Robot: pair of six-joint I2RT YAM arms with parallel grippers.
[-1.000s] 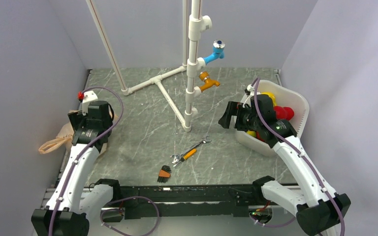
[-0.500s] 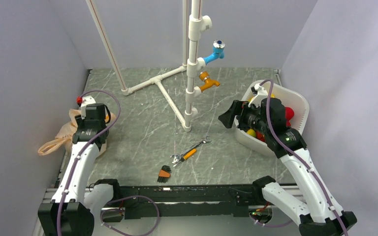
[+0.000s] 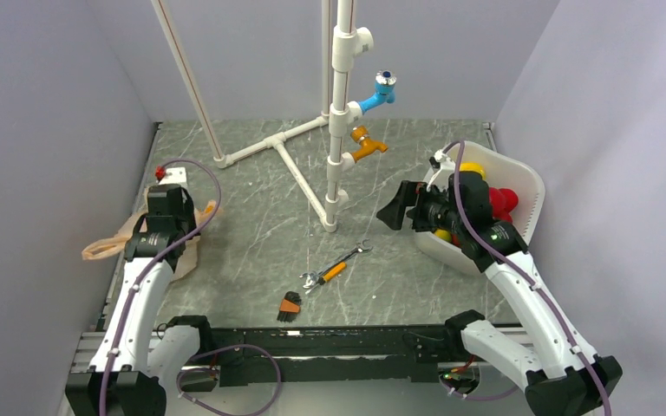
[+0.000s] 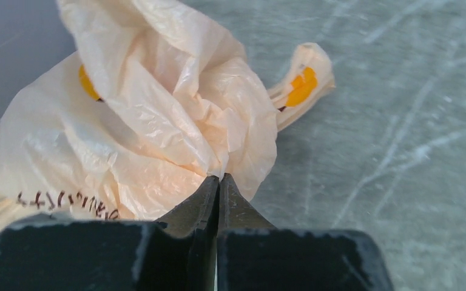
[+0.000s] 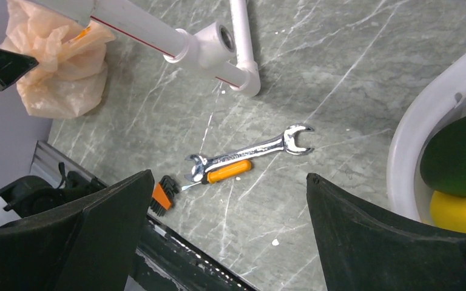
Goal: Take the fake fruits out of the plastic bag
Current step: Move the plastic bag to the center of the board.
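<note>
While the left gripper [image 4: 218,182] sits at nine o'clock, jaws pressed together and pinching a fold of the crumpled plastic bag [image 4: 158,121], a wrench [image 3: 351,254] lies toward six. At three o'clock the right gripper [image 3: 396,211] hangs with jaws spread wide and empty, just beside a white basket [image 3: 531,178] holding fake fruits [image 3: 499,201].

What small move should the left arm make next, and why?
Probably lift the left gripper slightly: its jaws are shut on a fold of the plastic bag, which lies crumpled on the table with no fruit showing. Raising it might reveal the mouth. The right gripper hangs open by the basket.
</note>
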